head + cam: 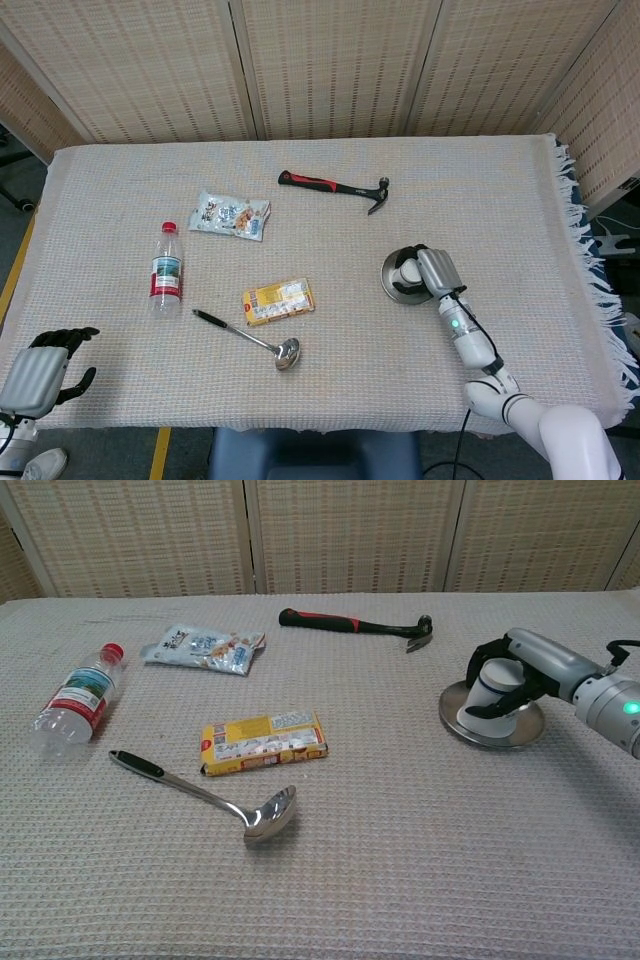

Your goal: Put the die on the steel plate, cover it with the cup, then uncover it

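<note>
A white cup point(492, 695) stands upside down on the round steel plate point(478, 736) at the right of the table. My right hand point(528, 670) grips the cup from the right, its dark fingers wrapped around the cup's sides. In the head view the same cup point(404, 270), plate point(391, 288) and right hand point(433, 270) show right of centre. No die shows in either view. My left hand point(36, 376) hangs off the table's near left corner, holding nothing.
A hammer point(355, 624) lies behind the plate. To the left are a yellow box point(263, 742), a steel ladle point(205, 795), a snack packet point(205, 648) and a water bottle point(75, 700) on its side. The cloth's fringed edge point(585, 250) runs down the right.
</note>
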{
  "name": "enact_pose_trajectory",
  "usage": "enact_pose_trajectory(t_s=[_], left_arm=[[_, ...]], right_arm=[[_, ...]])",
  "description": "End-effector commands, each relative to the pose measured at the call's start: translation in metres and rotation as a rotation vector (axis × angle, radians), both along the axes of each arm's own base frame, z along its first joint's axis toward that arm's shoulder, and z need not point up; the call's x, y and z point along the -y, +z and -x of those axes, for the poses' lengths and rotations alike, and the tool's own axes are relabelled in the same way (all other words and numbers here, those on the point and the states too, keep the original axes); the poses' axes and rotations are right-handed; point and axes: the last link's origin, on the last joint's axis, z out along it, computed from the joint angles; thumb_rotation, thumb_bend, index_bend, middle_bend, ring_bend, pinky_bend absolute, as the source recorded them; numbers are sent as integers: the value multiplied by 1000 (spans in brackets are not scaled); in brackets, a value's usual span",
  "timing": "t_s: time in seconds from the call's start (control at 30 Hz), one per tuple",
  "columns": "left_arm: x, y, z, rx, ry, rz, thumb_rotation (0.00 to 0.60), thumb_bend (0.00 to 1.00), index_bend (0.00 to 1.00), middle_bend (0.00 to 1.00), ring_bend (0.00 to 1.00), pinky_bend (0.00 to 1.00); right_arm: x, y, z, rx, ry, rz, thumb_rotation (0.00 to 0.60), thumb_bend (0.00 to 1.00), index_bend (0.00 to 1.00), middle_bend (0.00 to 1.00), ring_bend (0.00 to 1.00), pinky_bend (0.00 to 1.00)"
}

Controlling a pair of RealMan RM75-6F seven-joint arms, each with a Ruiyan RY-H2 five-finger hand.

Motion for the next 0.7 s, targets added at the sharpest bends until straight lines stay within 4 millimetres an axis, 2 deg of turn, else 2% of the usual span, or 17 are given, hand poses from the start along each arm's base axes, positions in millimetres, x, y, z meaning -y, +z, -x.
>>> enact_pose_trajectory(t_s=[0.03,0.1,0.2,0.47,0.7], left_arm=[[0,0,0,1,0,-1,600,336,266,316,265,272],[0,1,0,3,1,-3,600,336,266,316,266,272],[0,1,0,3,1,-4,600,334,266,316,265,272],[0,0,0,1,-1,0,600,335,266,316,266,272],[0,0,-1,-2,-1,1,600,336,266,317,266,272]], right_arm=[[-8,-3,-7,202,-64,-139,600,94,519,471,349,680],[-9,-1,-8,251,-81,-167,600,93,519,471,349,680],[-8,4,-8,212,-44,-139,600,94,519,471,349,680],[-5,23,-7,57,86,58,600,94,519,471,349,680],[-14,48,2,-14,123,189,600,94,518,471,349,680]])
